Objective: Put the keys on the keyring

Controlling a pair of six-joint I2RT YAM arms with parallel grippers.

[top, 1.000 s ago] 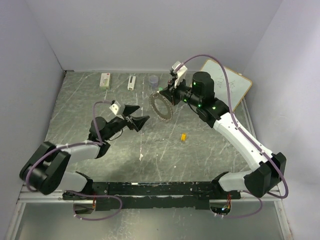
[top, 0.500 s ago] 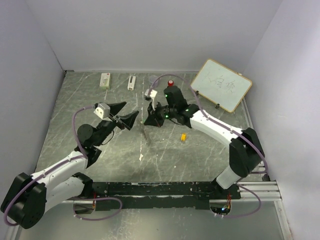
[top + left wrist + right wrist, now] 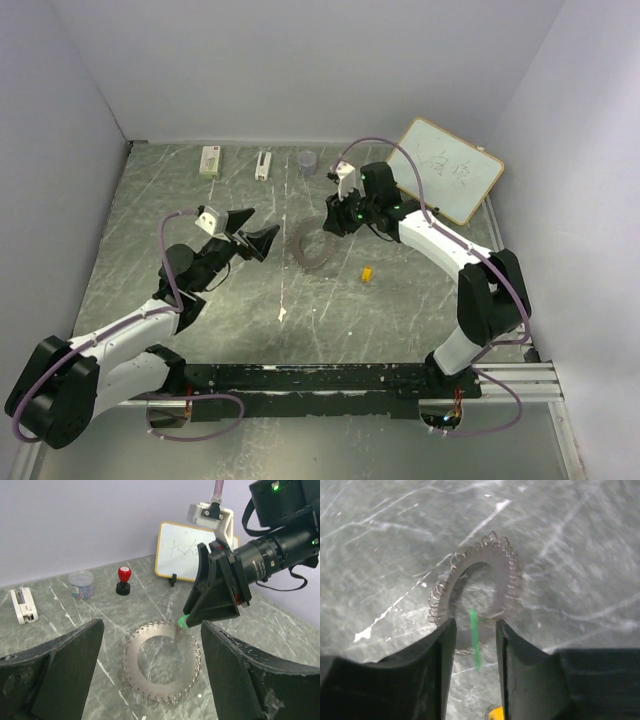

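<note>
The right gripper (image 3: 475, 624) hovers over the keyring (image 3: 506, 575), which is still in the air above the table (image 3: 400, 310). Its fingers (image 3: 440, 655) stand slightly parted. The green key (image 3: 475, 645) shows blurred between them, touching neither. The left gripper (image 3: 151, 630) gapes wide and empty near the ring. The yellow key (image 3: 367, 272) lies just beside it.

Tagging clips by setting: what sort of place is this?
Probably a robotics test booth: plain white walls around a marbled tabletop, two robot arms mounted on a rail, a small whiteboard among props.
</note>
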